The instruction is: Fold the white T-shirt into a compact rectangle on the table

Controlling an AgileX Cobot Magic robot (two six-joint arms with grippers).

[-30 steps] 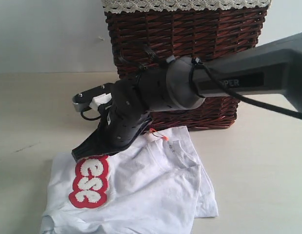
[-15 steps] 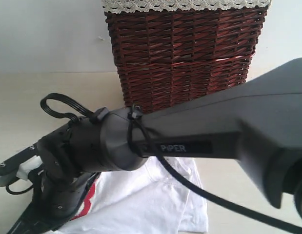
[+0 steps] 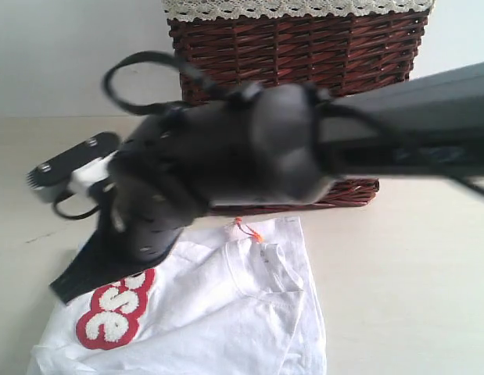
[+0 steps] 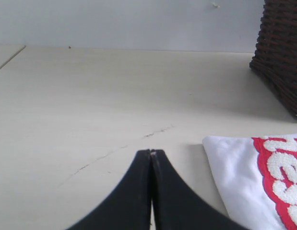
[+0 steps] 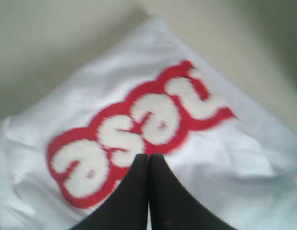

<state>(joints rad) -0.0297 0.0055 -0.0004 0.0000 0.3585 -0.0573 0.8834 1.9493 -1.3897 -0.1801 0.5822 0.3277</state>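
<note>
Pale cream table, wicker basket at far edge. Bore the white T-shirt near front edge, partly folded, lettering up. Hovered with right gripper shut and empty over lettering, likely between grasps; left gripper shut, empty, beside shirt's corner.

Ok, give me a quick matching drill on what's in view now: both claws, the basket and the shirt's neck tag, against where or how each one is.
Things:
1 left claw
2 right claw
3 basket
4 neck tag

States:
A brown wicker, standing beyond the white T-shirt
B shut, facing bare table beside the shirt's edge
C shut, above the red-outlined letters
D orange, small, on the shirt

Pairs: 1-B, 2-C, 3-A, 4-D
</note>
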